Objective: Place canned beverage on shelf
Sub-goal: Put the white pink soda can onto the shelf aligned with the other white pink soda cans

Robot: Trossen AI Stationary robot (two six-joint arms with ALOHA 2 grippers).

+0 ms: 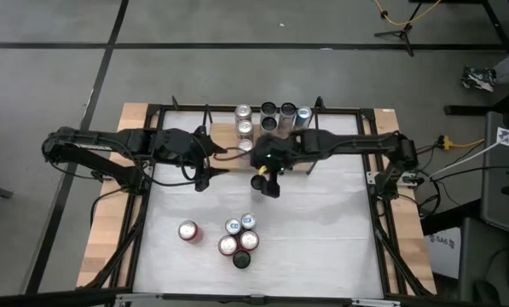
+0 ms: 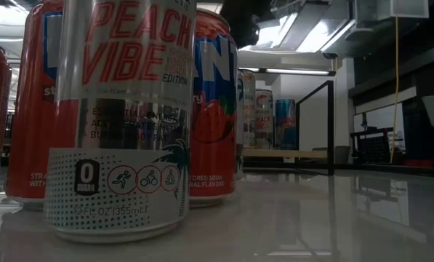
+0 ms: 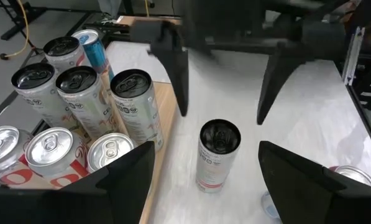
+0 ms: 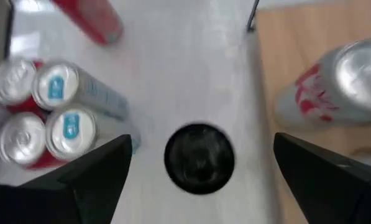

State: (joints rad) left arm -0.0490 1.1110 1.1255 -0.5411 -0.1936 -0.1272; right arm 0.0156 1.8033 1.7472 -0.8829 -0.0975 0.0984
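A slim white can with a black top stands upright on the white table, just off the near edge of the light-wood shelf. My right gripper hangs open straight above that can, fingers on either side and clear of it. My left gripper is open too, tilted downward above the table left of the can and pointing at it. Several cans stand on the shelf board.
A cluster of upright cans and a single red can stand near the table's front; they fill about the left half of the low view. Black rod uprights rise at the shelf's ends. Bare tabletop lies right of the cluster.
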